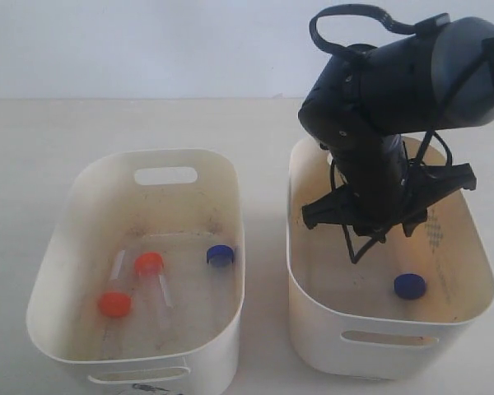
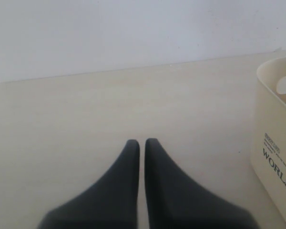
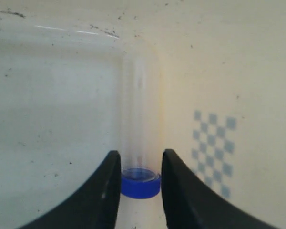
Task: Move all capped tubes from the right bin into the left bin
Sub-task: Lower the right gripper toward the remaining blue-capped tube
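Observation:
The right bin (image 1: 379, 350) holds one clear tube with a dark blue cap (image 1: 410, 285) lying on its floor, near the wall with the dotted pattern (image 1: 435, 230). My right gripper (image 1: 361, 249) hangs inside this bin, partly open. In the right wrist view its fingers (image 3: 105, 191) stand either side of the blue cap (image 3: 140, 182) without clamping it. The left bin (image 1: 66, 206) holds two orange-capped tubes (image 1: 114, 304) (image 1: 149, 263) and one blue-capped tube (image 1: 221, 255). My left gripper (image 2: 141, 141) is shut and empty over bare table, out of the exterior view.
A cream tub wall printed "WORLD" (image 2: 276, 167) stands beside the left gripper in the left wrist view. The right arm (image 1: 395, 82) reaches over the right bin's back rim. A pale wall rises behind the table.

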Controlling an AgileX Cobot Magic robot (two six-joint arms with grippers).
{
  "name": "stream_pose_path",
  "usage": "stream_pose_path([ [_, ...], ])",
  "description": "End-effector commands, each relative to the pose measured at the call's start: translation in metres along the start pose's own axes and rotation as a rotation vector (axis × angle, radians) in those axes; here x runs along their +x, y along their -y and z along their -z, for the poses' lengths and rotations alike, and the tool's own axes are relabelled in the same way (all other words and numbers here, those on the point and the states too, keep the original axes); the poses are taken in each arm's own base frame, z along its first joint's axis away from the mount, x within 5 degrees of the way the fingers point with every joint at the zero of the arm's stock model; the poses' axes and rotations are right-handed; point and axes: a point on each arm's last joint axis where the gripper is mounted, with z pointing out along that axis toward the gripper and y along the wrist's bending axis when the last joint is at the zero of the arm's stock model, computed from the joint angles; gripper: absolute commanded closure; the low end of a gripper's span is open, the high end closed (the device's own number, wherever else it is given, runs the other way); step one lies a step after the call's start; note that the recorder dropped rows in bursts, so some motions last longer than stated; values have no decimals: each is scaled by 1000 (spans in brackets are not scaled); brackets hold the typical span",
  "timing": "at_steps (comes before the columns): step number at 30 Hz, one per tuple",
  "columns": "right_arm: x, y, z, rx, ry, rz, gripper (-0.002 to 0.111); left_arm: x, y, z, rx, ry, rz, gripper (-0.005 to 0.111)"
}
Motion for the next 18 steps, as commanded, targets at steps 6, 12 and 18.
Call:
stream_pose_path([
  [6, 0, -2, -5, 16, -7, 19, 36, -3, 0, 0, 1, 20, 18, 102],
  [12, 2, -7, -12, 17, -40, 20, 45, -3, 0, 0, 1, 20, 18, 102],
  [18, 2, -7, -13, 19, -42, 21, 60, -3, 0, 0, 1, 20, 18, 102],
])
